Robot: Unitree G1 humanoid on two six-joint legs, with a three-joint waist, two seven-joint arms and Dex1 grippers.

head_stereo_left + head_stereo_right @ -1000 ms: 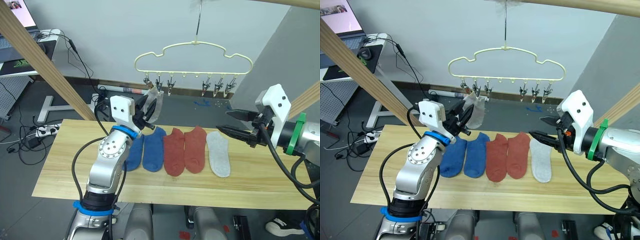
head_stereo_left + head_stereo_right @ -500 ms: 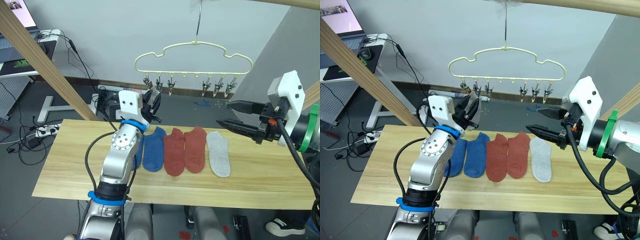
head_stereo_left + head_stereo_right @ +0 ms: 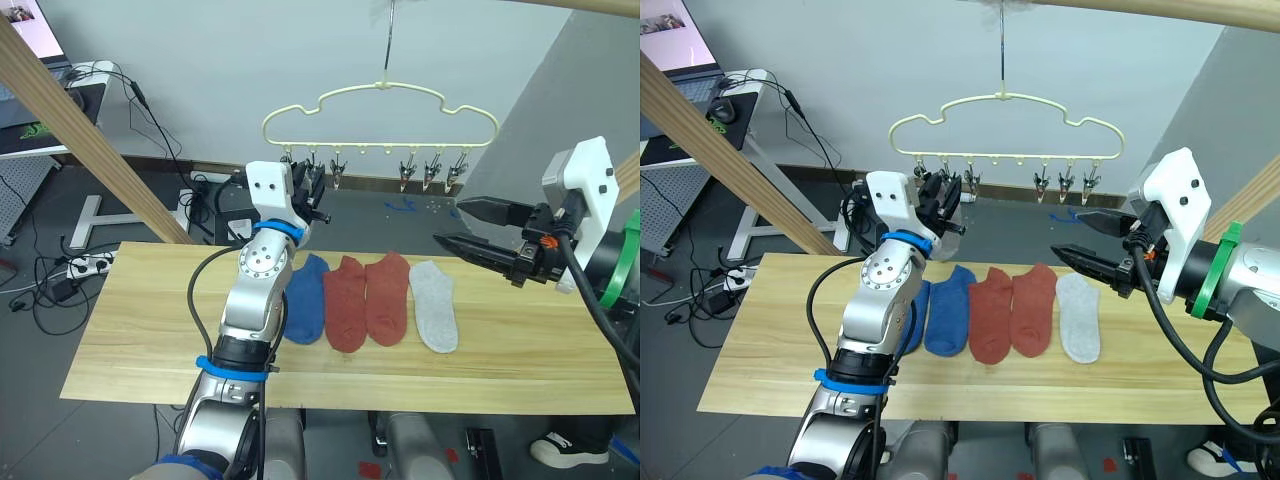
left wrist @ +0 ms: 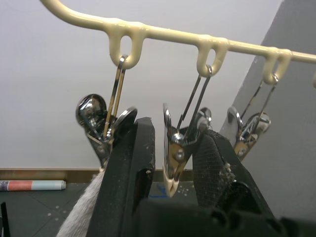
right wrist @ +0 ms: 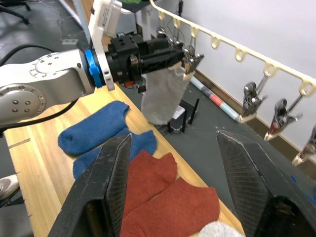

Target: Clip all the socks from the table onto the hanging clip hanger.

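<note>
**The first grey sock hangs in a left-end clip**

Five socks lie in a row on the surface [image 3: 130, 340]: two blue socks [image 3: 305, 300] at left, partly behind the left arm, two red socks [image 3: 367, 300] in the middle, one grey sock [image 3: 434, 305] at right.

The right gripper [image 3: 458, 225] hovers above the right end of the row, jaws apart and empty.

Farther back, the left gripper [image 4: 173, 153] is raised to the clip hanger [image 3: 380, 115]. Its jaws stand on either side of a silver clip [image 4: 174, 153], second from the left end. Whether they press it is unclear.

The first grey sock [image 5: 163, 96] hangs beside it from the left-end clip.

Recommended: confirm the cuff is pinched before releasing.
</note>
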